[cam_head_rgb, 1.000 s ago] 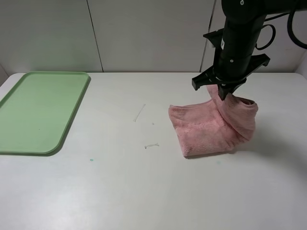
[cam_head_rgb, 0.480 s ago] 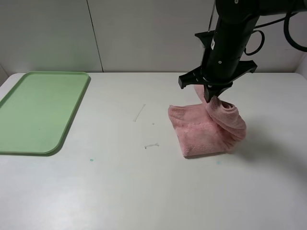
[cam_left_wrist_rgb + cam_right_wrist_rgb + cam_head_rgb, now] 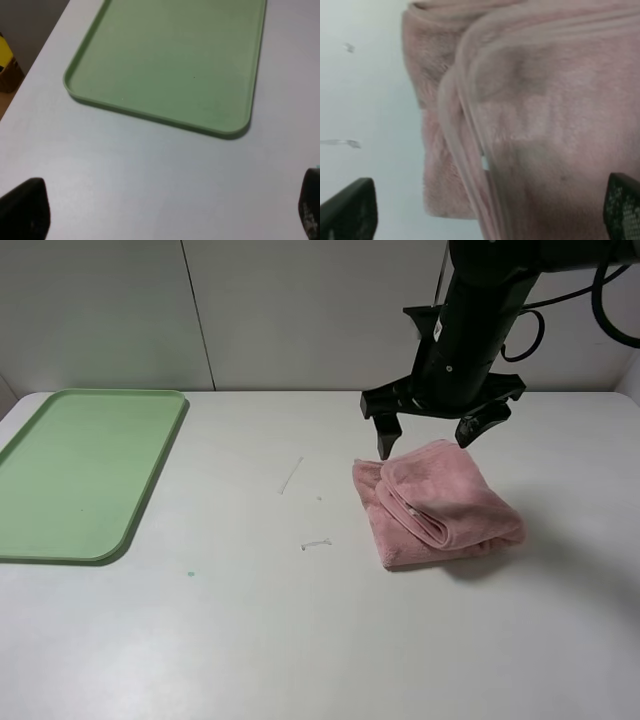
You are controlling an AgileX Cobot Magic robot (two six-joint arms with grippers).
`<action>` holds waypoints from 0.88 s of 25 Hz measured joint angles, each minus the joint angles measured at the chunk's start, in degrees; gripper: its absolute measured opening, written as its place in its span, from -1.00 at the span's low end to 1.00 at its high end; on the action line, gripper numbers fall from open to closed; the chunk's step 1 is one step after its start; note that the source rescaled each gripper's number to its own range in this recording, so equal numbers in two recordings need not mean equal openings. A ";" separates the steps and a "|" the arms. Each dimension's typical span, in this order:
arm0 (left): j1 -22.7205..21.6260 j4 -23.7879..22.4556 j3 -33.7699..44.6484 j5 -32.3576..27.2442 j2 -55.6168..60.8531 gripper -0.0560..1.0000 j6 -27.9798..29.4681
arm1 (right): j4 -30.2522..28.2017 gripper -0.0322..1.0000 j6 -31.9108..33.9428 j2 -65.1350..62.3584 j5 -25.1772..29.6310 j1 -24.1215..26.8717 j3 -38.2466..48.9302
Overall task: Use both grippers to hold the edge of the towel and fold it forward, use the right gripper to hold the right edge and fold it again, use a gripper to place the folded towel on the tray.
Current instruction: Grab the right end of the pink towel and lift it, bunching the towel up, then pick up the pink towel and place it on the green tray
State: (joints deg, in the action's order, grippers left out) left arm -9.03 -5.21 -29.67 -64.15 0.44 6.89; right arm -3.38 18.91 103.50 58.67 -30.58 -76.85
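The right arm point(image 3: 470, 315) hangs over the far edge of the towel point(image 3: 440, 505), and its jaws are spread wide, gripping nothing. In the exterior high view one black fingertip point(image 3: 385, 447) points down just beside the towel's far left corner, while the other is up off the cloth on the far right side. The lower tip is clear of the pile. The right wrist view agrees: the two fingertips point(image 3: 347, 210) sit at opposite sides of the picture with the pink towel point(image 3: 545, 125) filling most of the space beneath and between them, not pinched.

The towel lies folded on the white worktop point(image 3: 300, 640), to the right of the middle (a thick bundle, its upper layer laid over the lower one with a rounded fold showing along the left side). It is well apart from the light-green tray point(image 3: 80, 470), which lies flat at the left edge of the worktop with nothing on it. A few small white scraps point(image 3: 290, 476) lie on the worktop between tray and towel.

The left jaws appear only in the left wrist view: two dark fingertips point(image 3: 25, 207) stand far apart, with nothing between them, above bare worktop near one end of the tray point(image 3: 175, 60).
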 joint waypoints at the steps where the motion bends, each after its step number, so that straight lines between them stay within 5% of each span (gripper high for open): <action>1: 0.00 0.00 0.00 0.00 0.00 1.00 0.00 | 0.00 0.99 -0.06 0.00 0.00 0.00 0.00; 22: 0.00 0.00 0.00 0.00 0.00 1.00 0.00 | 2.42 1.00 -10.95 -17.69 10.88 0.00 3.96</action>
State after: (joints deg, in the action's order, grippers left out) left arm -9.03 -5.21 -29.67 -64.15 0.44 6.89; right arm -0.97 7.96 85.81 69.54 -30.58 -72.90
